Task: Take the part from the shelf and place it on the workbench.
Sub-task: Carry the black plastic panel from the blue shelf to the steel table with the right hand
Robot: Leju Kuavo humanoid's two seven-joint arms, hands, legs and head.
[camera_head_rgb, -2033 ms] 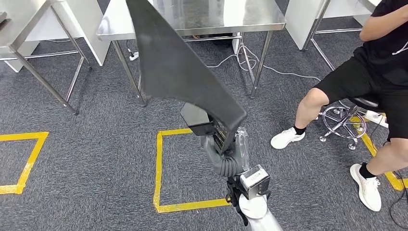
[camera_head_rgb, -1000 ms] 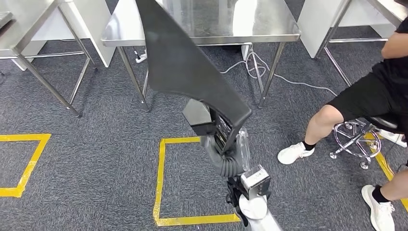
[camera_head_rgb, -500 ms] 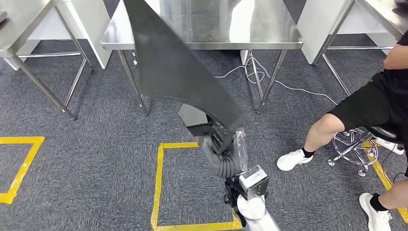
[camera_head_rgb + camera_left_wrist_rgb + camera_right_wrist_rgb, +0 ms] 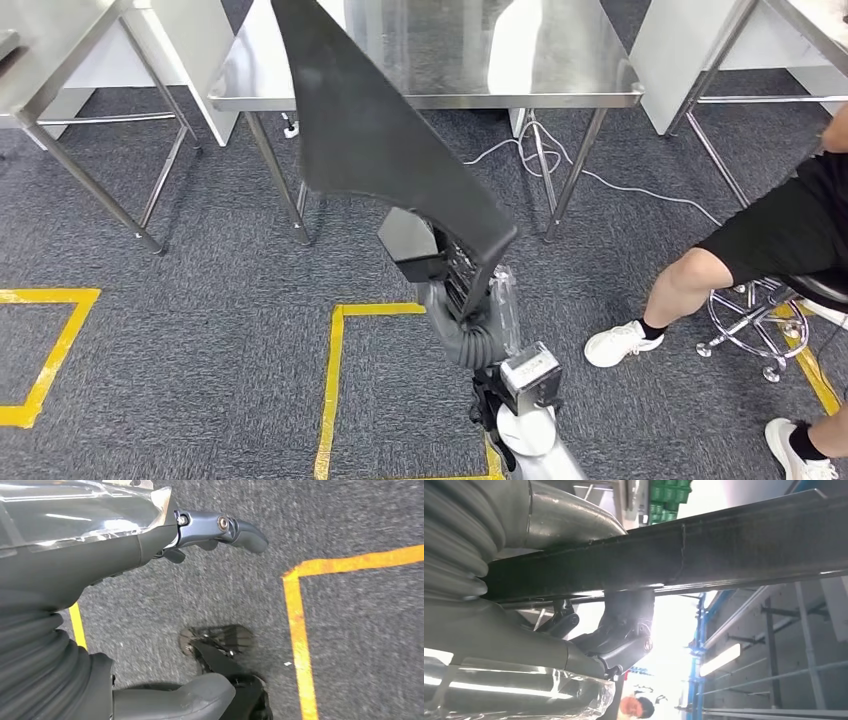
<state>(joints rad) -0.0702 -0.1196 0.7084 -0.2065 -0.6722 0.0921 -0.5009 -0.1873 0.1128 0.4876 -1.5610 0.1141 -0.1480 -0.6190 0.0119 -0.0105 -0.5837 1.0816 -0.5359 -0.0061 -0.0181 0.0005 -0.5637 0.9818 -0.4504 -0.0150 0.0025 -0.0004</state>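
Right hand (image 4: 452,268) grips black part (image 4: 375,130) at its lower end, held high to clear the worktop (image 4: 560,85) at 12 o'clock. Left hand (image 4: 210,530) hangs empty, fingers loosely curled.

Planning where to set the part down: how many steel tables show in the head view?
3: one steel table straight ahead behind the held black part, one at far left, one at far right. More may lie outside the frame.
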